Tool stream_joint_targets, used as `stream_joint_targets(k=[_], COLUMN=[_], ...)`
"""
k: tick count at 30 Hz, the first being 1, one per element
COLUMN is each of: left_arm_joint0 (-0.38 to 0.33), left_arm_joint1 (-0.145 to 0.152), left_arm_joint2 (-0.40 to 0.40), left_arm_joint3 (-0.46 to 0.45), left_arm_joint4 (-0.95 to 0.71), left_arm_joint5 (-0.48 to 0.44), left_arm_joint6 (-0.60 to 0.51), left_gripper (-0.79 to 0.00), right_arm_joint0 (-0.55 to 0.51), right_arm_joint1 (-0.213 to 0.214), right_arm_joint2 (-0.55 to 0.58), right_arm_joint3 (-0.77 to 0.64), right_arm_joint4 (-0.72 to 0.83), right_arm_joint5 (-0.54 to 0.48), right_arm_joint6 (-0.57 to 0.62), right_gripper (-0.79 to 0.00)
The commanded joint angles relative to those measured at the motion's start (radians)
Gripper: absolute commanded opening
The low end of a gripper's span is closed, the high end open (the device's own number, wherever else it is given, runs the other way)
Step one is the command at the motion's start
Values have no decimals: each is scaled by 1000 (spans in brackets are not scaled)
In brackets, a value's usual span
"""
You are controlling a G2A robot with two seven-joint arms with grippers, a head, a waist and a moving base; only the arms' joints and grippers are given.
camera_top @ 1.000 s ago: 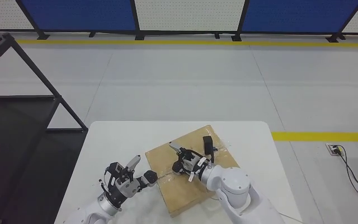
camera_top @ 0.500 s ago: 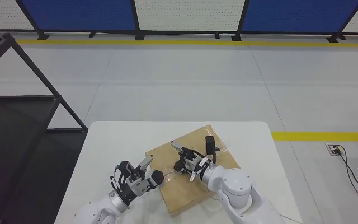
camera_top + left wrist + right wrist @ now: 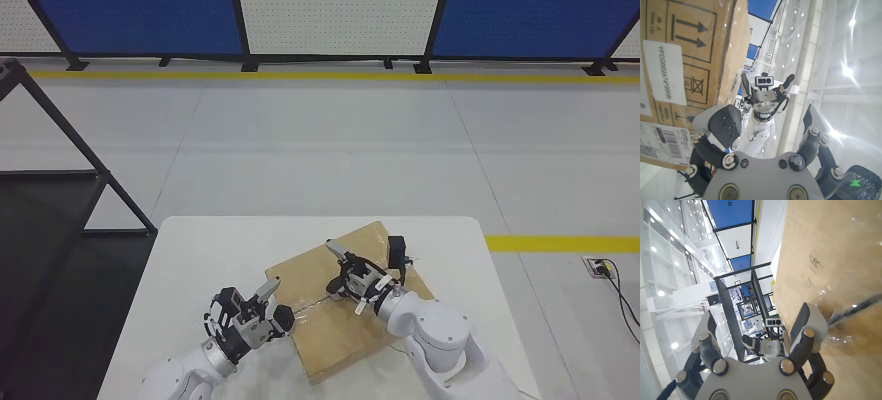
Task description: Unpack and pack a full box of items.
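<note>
Your left gripper (image 3: 275, 303) is spread open and grips nothing; it sits at the near left edge of the closed brown cardboard box (image 3: 322, 340). From its wrist camera you see one dark textured pad (image 3: 725, 123) just beside the lower corner of the box's side wall, though you cannot tell whether it touches the cardboard. Your right gripper (image 3: 367, 252) hovers over the far part of the box top, likewise open and empty. In the right wrist view one of its fingers (image 3: 806, 323) lies close against the box top, beside the dark seam (image 3: 863, 303) where the flaps meet, and clear glossy tape (image 3: 831, 339) runs along that seam.

You find the box resting flat on the white table (image 3: 200, 260), turned at an angle to the table's edges, with its flaps closed and taped. The side wall facing your left gripper carries a white rectangular label (image 3: 664, 72), printed black arrows (image 3: 700, 42) and a barcode sticker (image 3: 664, 140). Handwritten marks (image 3: 813, 272) show on the top face. Your two grippers face one another across the box, well apart.

Beyond the table's left edge you see a black metal rack (image 3: 50, 215). Blue and white partition panels (image 3: 340, 25) line the far side of the pale floor, and a yellow floor line (image 3: 560, 243) lies to the right
</note>
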Motion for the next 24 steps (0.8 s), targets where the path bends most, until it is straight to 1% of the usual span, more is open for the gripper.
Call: stream_joint_targets(k=[1, 4, 10, 15, 24], left_arm_joint0=[-2, -5, -7, -6, -4], left_arm_joint1=[0, -1, -2, -1, -1], left_arm_joint2=[1, 2, 0, -7, -12], left_arm_joint3=[2, 5, 9, 10, 9], left_arm_joint4=[-1, 0, -2, -4, -6], left_arm_joint5=[0, 1, 3, 5, 6], left_arm_joint6=[0, 1, -2, -8, -11], left_gripper=[0, 0, 0, 0, 0], right_arm_joint0=[1, 7, 9, 5, -21], right_arm_joint1=[0, 1, 1, 2, 8], right_arm_joint2=[4, 13, 35, 65, 135], right_arm_joint3=[1, 8, 21, 23, 9], right_arm_joint4=[-1, -16, -10, -4, 21], right_arm_joint5=[8, 36, 53, 52, 29], right_arm_joint6=[0, -24, -53, -82, -100], right_gripper=[0, 0, 0, 0, 0])
